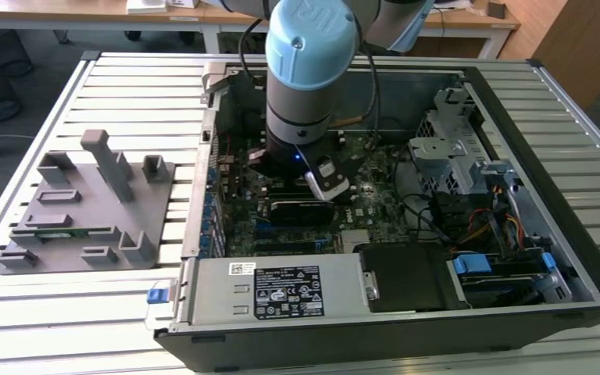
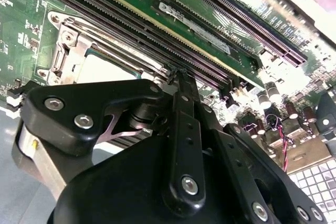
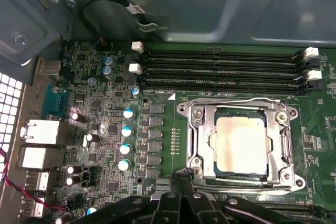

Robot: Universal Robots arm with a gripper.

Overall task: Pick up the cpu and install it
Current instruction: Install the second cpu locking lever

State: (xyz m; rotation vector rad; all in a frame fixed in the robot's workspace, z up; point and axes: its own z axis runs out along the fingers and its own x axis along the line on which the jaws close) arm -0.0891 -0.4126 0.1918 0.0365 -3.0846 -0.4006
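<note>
The cpu [image 3: 239, 144], a flat square chip with a pale silver top, lies inside the metal socket frame [image 3: 195, 129] on the green motherboard. In the second wrist view the cpu [image 2: 105, 69] shows as a pale patch just beyond the fingertips. My gripper [image 3: 184, 173] hovers at the socket's near corner, beside the chip and apart from it. Its black fingers [image 2: 184, 108] are pressed together with nothing between them. In the exterior view the arm [image 1: 305, 70] reaches straight down into the open computer case.
Empty black memory slots [image 3: 220, 66] run along the far side of the socket. Capacitors [image 3: 126, 129] and rear ports [image 3: 39, 132] crowd one side. Outside the case [image 1: 550, 156], a grey plastic fixture [image 1: 81, 211] holds a green memory stick [image 1: 66, 232].
</note>
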